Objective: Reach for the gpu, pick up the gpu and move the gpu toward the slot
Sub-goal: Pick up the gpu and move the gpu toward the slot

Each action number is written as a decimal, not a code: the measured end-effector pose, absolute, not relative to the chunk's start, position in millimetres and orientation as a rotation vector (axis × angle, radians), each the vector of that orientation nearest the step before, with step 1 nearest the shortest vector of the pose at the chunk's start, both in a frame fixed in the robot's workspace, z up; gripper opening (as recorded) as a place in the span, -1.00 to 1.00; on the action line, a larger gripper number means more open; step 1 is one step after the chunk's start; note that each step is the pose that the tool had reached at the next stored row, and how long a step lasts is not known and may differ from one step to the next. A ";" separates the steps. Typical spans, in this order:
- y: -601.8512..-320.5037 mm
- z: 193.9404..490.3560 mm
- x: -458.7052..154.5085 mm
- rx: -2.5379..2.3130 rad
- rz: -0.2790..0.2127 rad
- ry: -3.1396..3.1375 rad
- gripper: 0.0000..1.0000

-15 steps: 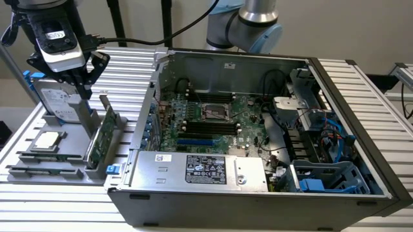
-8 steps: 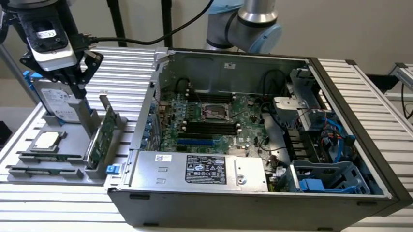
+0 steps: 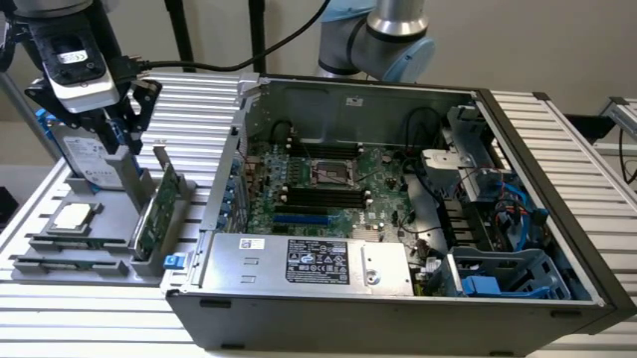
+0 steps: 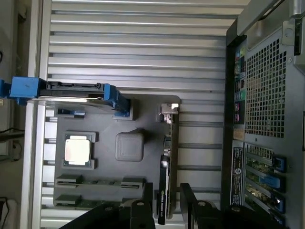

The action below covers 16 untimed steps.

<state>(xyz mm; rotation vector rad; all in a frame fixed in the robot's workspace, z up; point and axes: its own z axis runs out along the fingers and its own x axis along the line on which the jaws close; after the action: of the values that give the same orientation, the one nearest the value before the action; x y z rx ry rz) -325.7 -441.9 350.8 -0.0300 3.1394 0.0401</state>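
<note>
A hard drive [image 3: 88, 160] is standing just beside the graphics card [image 3: 159, 205]; the spread jaws are hovering above the card.

There was one gpu [image 3: 159, 203], one hard drive [image 3: 88, 160], one processor chip [image 3: 74, 217], two memory sticks [image 3: 70, 242] and one open computer case [image 3: 398, 321]
</note>
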 end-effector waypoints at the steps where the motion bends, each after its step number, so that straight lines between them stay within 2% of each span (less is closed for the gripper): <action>1: -441.9 349.2 -325.6 -0.030 0.040 3.139 -0.27; 16: -445.7 321.9 -325.7 -0.030 0.040 3.137 -0.27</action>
<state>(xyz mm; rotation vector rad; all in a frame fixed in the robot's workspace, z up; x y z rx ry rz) -325.7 -445.7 321.9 -0.0301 3.1375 0.0398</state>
